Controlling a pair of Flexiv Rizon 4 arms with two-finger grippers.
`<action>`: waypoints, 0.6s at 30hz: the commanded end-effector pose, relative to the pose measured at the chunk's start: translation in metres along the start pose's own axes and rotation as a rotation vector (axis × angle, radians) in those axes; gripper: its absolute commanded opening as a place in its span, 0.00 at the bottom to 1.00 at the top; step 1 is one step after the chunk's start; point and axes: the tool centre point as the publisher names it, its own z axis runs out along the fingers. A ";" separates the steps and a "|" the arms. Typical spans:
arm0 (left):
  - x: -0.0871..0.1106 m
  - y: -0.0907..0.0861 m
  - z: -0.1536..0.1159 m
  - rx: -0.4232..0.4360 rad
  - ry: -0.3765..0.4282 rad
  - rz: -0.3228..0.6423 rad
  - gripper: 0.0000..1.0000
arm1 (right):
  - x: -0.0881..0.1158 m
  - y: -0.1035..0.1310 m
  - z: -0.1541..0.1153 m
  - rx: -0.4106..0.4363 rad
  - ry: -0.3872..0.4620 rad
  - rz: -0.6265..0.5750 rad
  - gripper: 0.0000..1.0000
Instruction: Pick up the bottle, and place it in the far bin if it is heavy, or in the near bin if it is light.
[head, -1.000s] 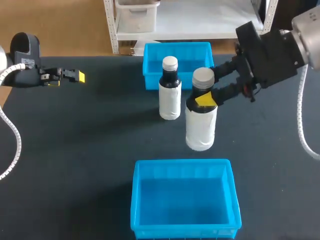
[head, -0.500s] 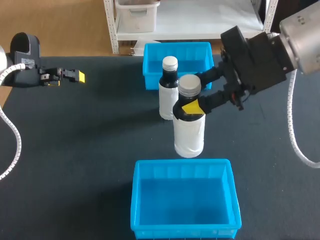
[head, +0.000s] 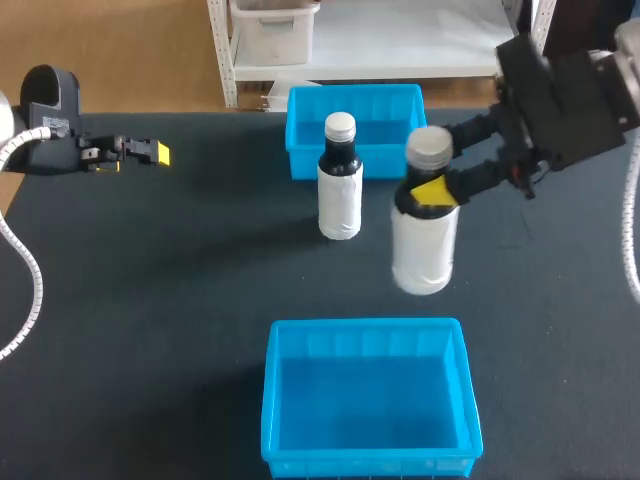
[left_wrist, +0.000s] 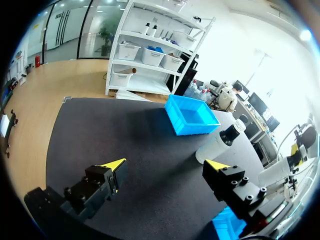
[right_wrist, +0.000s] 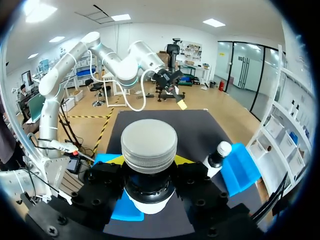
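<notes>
While aloft, bottle (head: 425, 245) in right gripper (head: 429, 168)

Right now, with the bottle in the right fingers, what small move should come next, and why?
Probably a short lift straight up to feel the weight, which the pictures cannot show. The right gripper has its fingers shut on the neck of the held bottle, which hangs between the far bin and the near bin. Straight up also avoids the standing bottle beside it.
</notes>
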 end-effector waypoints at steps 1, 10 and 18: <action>0.000 0.000 0.000 0.000 0.000 0.000 1.00 | 0.007 -0.011 -0.029 0.020 0.018 0.007 0.00; 0.000 0.000 0.000 0.000 0.000 0.000 1.00 | 0.031 -0.074 -0.070 0.060 0.048 0.021 0.00; 0.000 0.000 0.000 0.000 0.000 0.000 1.00 | 0.044 -0.137 -0.086 0.072 0.034 0.016 0.00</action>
